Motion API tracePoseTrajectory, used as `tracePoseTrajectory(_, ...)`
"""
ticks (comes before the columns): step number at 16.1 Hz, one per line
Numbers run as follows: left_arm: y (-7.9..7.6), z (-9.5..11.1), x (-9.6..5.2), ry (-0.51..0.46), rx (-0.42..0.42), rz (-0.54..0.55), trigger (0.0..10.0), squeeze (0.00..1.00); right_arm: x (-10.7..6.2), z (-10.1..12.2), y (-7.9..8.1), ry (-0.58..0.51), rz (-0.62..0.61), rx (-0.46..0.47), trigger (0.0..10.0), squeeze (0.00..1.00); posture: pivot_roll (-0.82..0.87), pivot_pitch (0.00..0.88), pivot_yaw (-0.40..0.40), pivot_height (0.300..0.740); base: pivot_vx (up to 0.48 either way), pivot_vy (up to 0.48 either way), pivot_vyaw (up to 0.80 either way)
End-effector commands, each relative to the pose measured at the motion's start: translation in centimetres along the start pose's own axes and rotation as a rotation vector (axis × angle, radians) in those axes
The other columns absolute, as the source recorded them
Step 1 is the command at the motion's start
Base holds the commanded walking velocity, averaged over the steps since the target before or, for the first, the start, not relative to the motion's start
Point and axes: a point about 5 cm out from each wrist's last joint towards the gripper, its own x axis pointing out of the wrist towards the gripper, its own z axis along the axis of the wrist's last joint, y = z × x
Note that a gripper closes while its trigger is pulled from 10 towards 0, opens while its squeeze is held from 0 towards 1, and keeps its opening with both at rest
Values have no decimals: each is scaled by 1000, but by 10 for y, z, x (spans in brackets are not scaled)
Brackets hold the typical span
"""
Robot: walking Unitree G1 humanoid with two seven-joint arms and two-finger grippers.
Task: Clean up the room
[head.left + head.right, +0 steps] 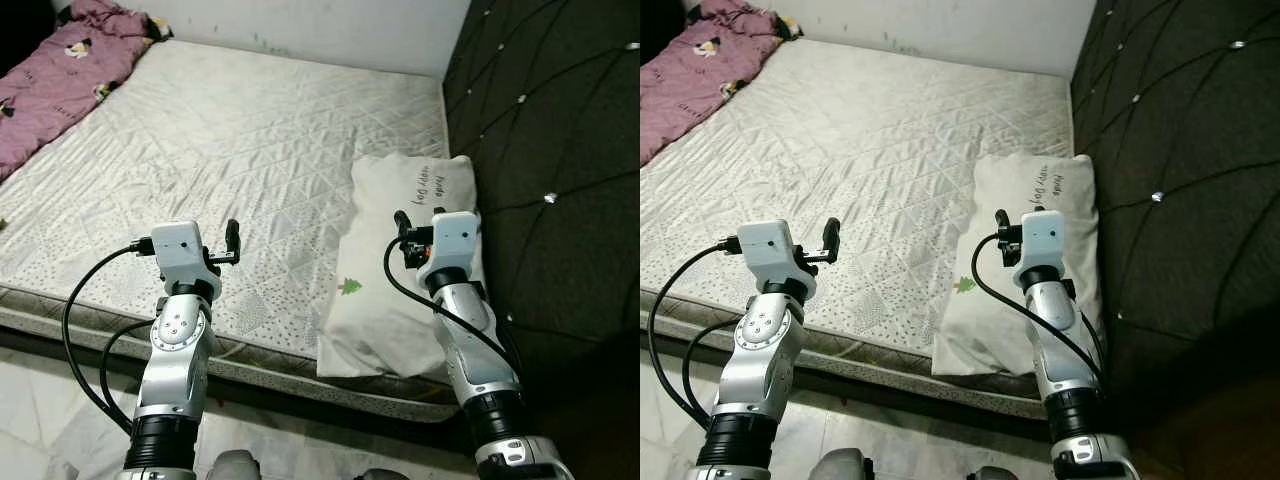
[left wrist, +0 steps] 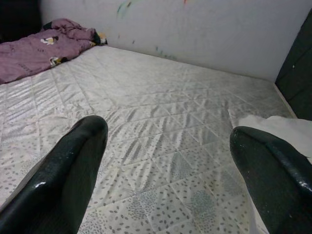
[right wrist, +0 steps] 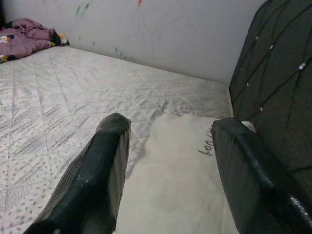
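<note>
While raised over the near edge of the mattress (image 1: 250,130), left gripper (image 2: 170,161) released, black fingers (image 2: 73,170) spread wide above the quilted white cover, holding nothing. Right gripper (image 3: 168,161) likewise released, fingers parted over the white pillow (image 1: 400,290), not touching it as far as can be told. Pillow lying at the mattress's near right corner, against the dark tufted headboard (image 1: 550,150), its near end overhanging the edge. Purple blanket (image 1: 60,70) bunched at the far left corner, beside the white wall (image 2: 195,29).
</note>
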Motion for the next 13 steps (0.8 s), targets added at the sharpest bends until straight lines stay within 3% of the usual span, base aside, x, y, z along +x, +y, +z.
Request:
tracePoseTrajectory(1, -4, 3, -1, -2, 3, -15, 10000, 0, -2, 2, 2, -1, 3, 2, 10000, 0, 37, 0, -34, 740, 0, 0, 0)
tracePoseTrajectory(3, -6, 0, -4, 21, 5, -29, 10000, 0, -8, 1, 4, 16, -5, 25, 10000, 0, 29, 0, -20, 740, 0, 0, -228)
tracePoseTrajectory(10, -4, -1, -7, 34, -33, -11, 10000, 0, -11, 2, 9, 37, 31, 25, 10000, 0, 42, 0, -45, 740, 0, 0, -800)
tracePoseTrajectory(13, -5, -1, -8, 43, -48, -12, 10000, 0, -11, 2, 9, 43, 40, 26, 10000, 0, 35, 0, -49, 740, 0, 0, -156)
